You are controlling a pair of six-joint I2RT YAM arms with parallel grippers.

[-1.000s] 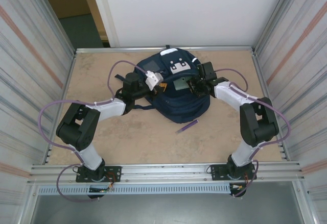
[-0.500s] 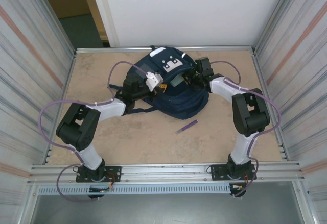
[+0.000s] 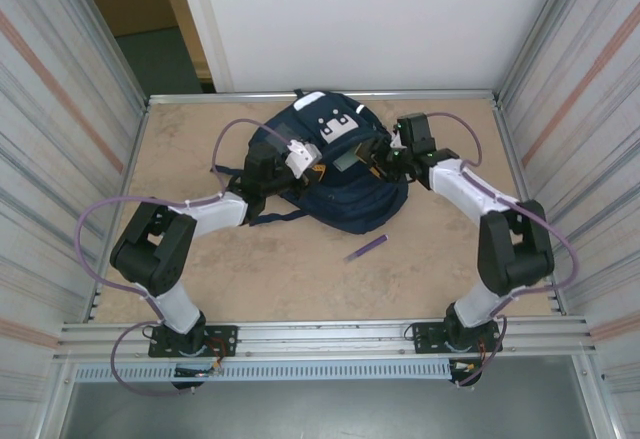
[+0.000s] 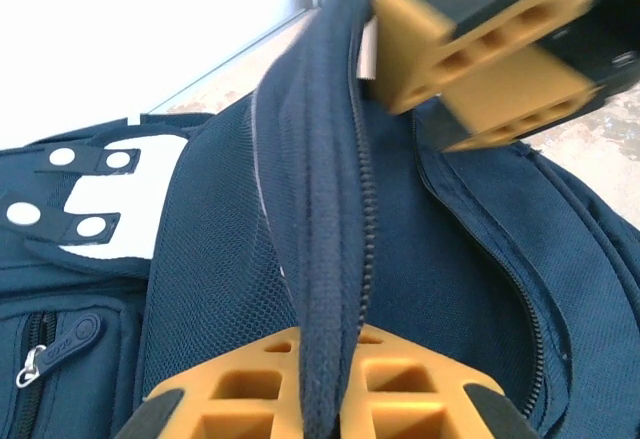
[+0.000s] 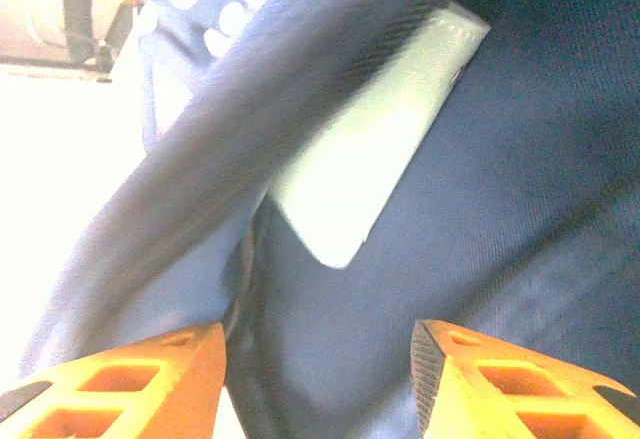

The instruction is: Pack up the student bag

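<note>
Left gripper (image 4: 372, 227): clamped on the bag's (image 3: 345, 197) zip edge.
Bag: far-centre of table (image 3: 250, 274), between both arms.
Purple pen (image 3: 365, 249): on table, just beside bag's near edge.
Right gripper (image 5: 318, 359): jaws apart, at bag's right side.

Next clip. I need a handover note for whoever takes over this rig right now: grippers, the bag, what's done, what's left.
Grippers: the left gripper is shut on the zip edge of the student bag, holding its opening up. The right gripper is open at the bag's right side, gripping nothing.
Things: the bag lies at the far middle of the table, between both arms.
Done: a pale flat item looks tucked inside the opening.
Left: a purple pen lies on the table just in front of the bag, not yet packed; the bag is unzipped.
</note>
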